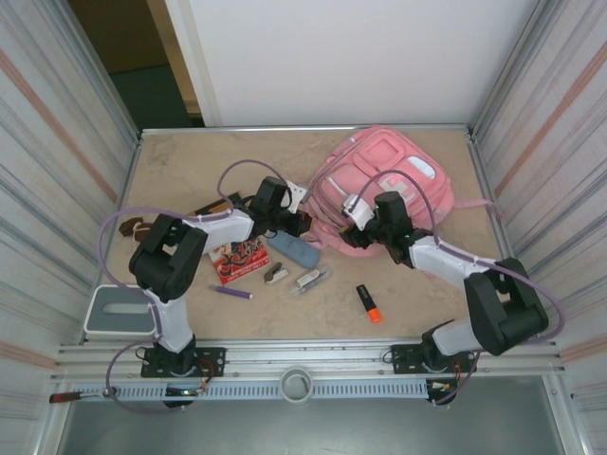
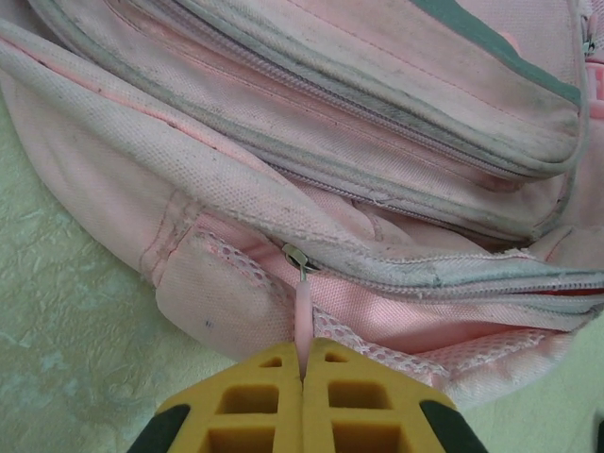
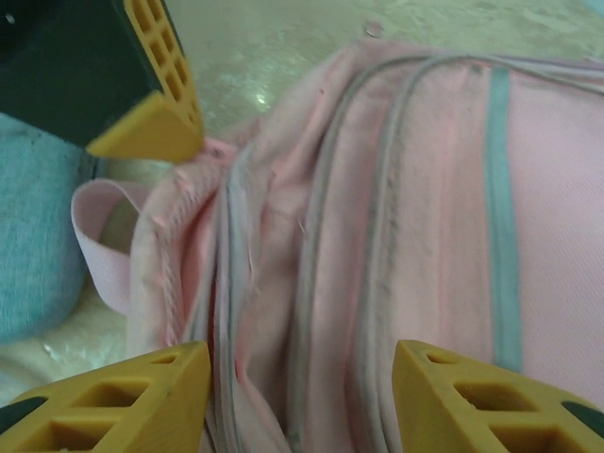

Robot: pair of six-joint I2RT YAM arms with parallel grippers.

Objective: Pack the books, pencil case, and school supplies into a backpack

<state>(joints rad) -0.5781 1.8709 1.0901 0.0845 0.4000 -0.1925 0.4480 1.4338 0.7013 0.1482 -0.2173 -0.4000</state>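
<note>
One zip pull (image 2: 302,316) sits pinched in my left gripper (image 2: 302,366); right gripper (image 3: 300,377) gapes. Tugging hard toward 6 o'clock could slip it.

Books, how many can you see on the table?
2. A red-and-white book lies beside the left arm; a dark book pokes out behind that arm, farther back. More could be hidden under it.

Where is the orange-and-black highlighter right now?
In the top view, the highlighter lies on the table, right of centre, between the clear clip piece and the right arm's base.
</note>
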